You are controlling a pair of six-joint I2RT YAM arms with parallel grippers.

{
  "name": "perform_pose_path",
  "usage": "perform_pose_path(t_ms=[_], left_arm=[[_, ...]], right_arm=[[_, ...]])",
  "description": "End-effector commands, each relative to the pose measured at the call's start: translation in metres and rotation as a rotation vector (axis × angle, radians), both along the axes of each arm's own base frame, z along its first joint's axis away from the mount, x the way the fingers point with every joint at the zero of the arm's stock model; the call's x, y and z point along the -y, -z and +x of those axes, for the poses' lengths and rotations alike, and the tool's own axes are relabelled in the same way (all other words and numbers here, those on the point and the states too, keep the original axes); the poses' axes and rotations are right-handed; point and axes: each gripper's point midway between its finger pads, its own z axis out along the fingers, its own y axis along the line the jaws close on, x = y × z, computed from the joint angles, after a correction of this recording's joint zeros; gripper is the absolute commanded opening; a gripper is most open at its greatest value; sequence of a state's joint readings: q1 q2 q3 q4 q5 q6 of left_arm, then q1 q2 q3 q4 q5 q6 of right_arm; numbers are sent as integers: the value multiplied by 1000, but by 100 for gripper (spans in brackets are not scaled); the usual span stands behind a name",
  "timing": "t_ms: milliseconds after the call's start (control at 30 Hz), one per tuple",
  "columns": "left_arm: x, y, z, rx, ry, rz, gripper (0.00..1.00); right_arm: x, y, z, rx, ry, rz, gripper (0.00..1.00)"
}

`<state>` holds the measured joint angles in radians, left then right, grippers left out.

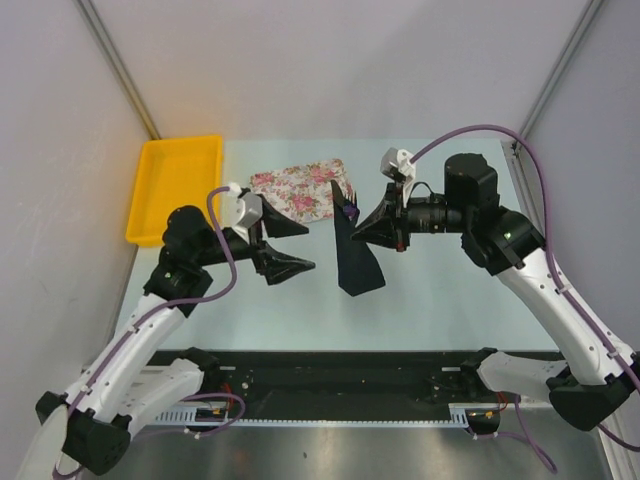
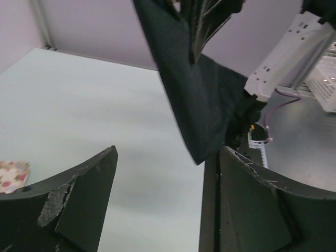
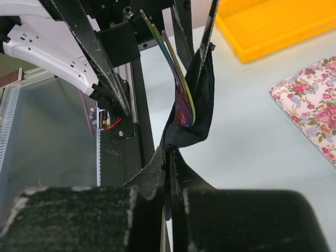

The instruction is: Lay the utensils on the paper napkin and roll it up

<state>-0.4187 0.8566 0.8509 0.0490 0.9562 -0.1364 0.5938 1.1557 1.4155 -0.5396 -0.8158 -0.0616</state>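
Note:
My right gripper (image 1: 373, 233) is shut on a fold of the black paper napkin (image 1: 356, 258) and holds it lifted, its lower part hanging toward the table. In the right wrist view (image 3: 170, 152) the napkin (image 3: 203, 94) wraps slim metal utensils (image 3: 181, 98) with a rainbow sheen; their ends stick out at the top. The utensil tips show above the napkin in the top view (image 1: 351, 193). My left gripper (image 1: 300, 246) is open and empty, just left of the napkin. In the left wrist view (image 2: 168, 152) the napkin (image 2: 194, 89) hangs ahead, above the right finger (image 2: 247, 194).
A pink-flowered tray (image 1: 300, 188) lies behind the grippers; it also shows in the right wrist view (image 3: 312, 105). A yellow bin (image 1: 175, 185) stands at the far left. Grey side walls close in the table.

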Motion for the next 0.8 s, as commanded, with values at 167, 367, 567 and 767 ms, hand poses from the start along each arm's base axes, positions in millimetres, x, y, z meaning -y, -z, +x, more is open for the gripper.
perform_pose_path(t_ms=[167, 367, 567, 767], left_arm=[[39, -18, -13, 17, 105, -50, 77], [56, -22, -27, -2, 187, -75, 67], [68, -21, -40, -36, 237, -100, 58], [71, -23, -42, -59, 253, -112, 54]], right_arm=[[-11, -14, -25, 144, -37, 29, 0], [-13, -13, -28, 148, -32, 39, 0], [-17, -13, -32, 150, -47, 41, 0], [-17, -14, -35, 145, -52, 46, 0]])
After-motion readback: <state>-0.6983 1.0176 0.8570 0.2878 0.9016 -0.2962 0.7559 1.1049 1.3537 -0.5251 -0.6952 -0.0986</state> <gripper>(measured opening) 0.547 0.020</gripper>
